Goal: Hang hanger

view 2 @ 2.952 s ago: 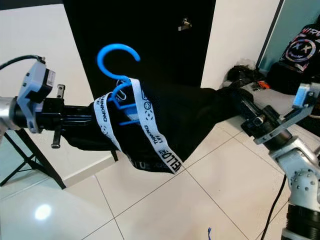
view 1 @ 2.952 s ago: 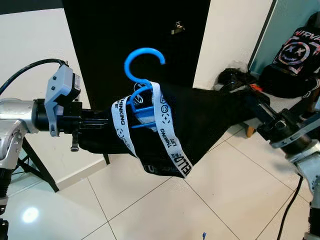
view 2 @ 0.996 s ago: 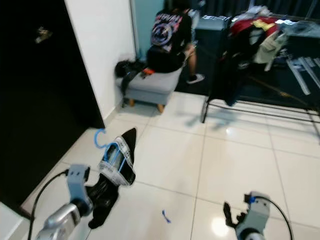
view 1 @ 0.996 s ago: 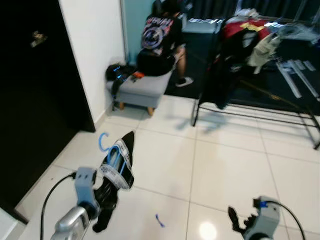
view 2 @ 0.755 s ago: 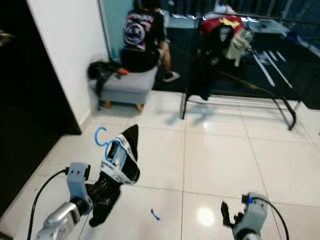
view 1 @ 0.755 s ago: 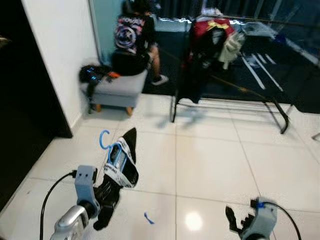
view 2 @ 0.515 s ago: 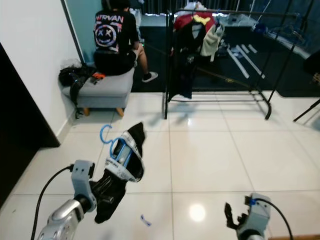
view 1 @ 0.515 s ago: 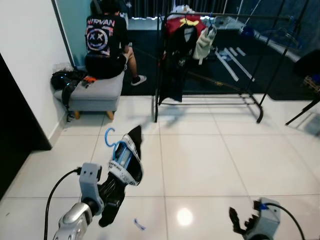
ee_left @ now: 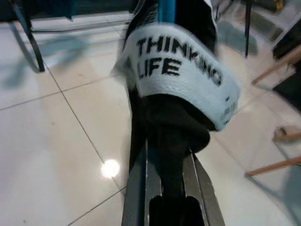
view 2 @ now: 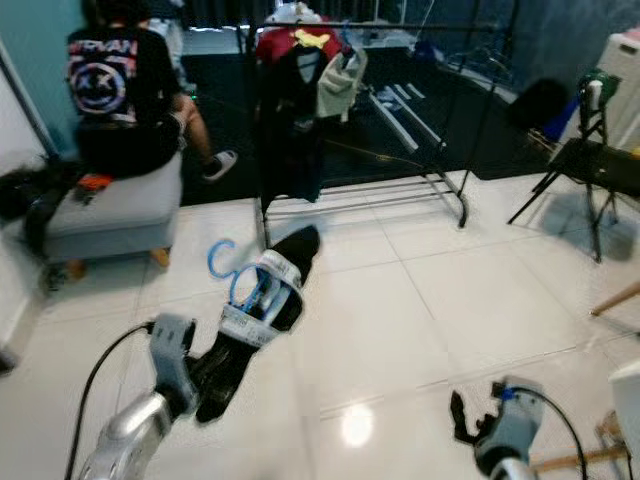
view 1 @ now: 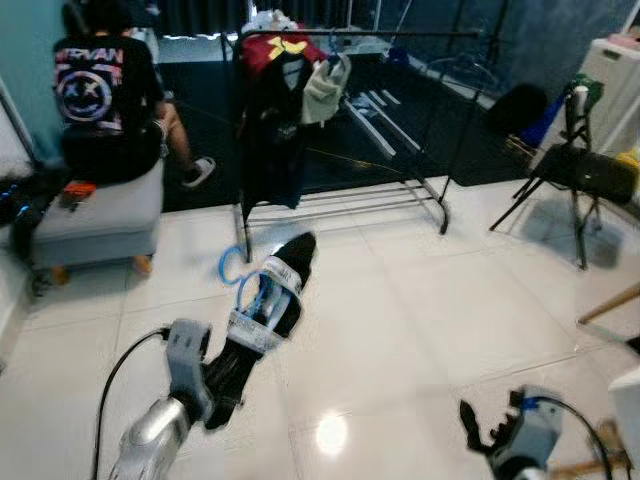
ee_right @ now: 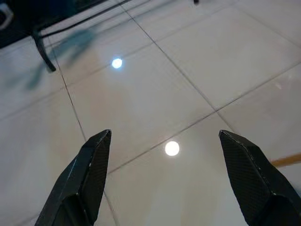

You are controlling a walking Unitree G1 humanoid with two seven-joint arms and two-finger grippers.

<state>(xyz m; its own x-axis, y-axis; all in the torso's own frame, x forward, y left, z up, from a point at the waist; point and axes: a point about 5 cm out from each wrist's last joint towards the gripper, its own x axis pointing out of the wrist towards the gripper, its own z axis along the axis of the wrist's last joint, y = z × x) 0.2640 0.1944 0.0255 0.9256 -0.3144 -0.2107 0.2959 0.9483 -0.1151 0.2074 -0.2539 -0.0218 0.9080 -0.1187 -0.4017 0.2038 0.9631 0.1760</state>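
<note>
A blue hanger [view 1: 233, 266] carries a black garment [view 1: 290, 262] wrapped with a white band [ee_left: 178, 70] printed "THINKING LIFE". My left gripper [ee_left: 167, 190] is shut on the garment's lower end and holds it low over the floor, with the hook pointing up and away. Cloth covers its fingertips. Low at the right, my right gripper [ee_right: 164, 160] stands open above the tiles with nothing in it. Ahead is a black clothes rack [view 1: 455, 110], its top rail [view 1: 400, 34] holding several garments at its left end.
A person in a black printed shirt [view 1: 95, 95] sits on a grey ottoman [view 1: 90, 228] at the left. A black folding stand [view 1: 575, 175] and a white cabinet [view 1: 622, 75] are at the right. A wooden furniture leg crosses the right edge. Glossy white tiles lie between me and the rack.
The whole view has swung right: the dark door and wall are gone, and the rack now sits ahead and nearer. My left gripper still holds the hanger's garment; the right stays open.
</note>
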